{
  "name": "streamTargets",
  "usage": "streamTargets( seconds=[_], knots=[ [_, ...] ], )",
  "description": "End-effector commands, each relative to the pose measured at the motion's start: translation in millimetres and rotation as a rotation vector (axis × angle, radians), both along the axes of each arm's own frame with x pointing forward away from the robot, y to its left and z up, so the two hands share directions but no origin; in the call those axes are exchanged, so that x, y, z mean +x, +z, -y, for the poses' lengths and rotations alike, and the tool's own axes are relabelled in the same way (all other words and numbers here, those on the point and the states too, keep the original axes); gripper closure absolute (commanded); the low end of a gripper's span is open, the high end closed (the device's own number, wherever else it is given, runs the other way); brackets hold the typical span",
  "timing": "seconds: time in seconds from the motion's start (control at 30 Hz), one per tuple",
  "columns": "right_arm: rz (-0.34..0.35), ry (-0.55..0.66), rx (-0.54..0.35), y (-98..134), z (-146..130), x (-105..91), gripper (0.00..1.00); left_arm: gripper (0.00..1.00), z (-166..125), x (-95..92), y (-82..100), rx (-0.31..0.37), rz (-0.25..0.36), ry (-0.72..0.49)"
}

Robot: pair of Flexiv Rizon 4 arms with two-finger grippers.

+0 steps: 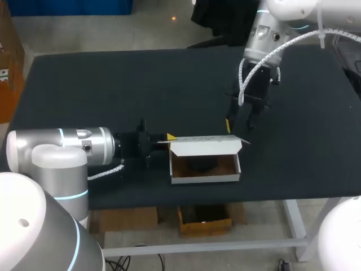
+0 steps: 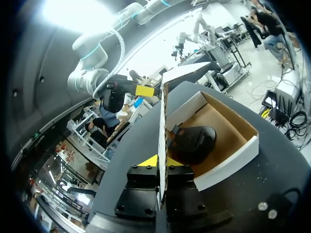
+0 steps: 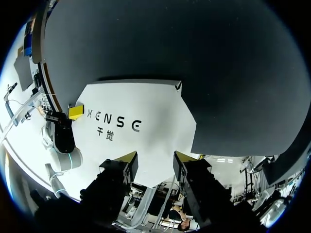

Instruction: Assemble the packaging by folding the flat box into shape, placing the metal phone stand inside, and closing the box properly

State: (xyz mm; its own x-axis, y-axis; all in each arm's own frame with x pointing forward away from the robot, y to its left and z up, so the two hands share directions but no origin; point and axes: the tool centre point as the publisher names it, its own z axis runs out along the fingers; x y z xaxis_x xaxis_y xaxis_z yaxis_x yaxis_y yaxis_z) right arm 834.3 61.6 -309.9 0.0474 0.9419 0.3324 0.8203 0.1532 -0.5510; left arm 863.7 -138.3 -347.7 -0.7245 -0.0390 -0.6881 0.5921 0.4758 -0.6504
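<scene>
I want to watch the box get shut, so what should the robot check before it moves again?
1. Black metal phone stand lies inside the white cardboard box: ok.
2. Left gripper is shut on the box's white lid flap: ok.
3. Right gripper is open, with the lid flap ahead of it: ok.
4. Lid is down over the box: not ok, it stands up.
5. Stand sits low enough for the lid to close over it: cannot tell.
</scene>
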Motion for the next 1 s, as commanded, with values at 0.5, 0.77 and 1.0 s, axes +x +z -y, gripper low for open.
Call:
streamTargets(
  seconds=[0.5,0.77,1.0],
  knots=[
    [0.032,0.015,0.008,3.7,-3.3,-15.0,0.56,0.9,3.3,-7.4,-4.0,0.004,0.015,0.013],
    [0.023,0.011,0.008,-2.8,-0.8,-21.3,0.56,0.88,2.0,-9.0,-3.0,0.002,0.016,0.016],
    [0.02,0.009,0.011,-4.4,-0.8,-23.9,0.56,0.82,-1.1,-11.4,1.3,-0.006,0.024,0.021]
  ],
)
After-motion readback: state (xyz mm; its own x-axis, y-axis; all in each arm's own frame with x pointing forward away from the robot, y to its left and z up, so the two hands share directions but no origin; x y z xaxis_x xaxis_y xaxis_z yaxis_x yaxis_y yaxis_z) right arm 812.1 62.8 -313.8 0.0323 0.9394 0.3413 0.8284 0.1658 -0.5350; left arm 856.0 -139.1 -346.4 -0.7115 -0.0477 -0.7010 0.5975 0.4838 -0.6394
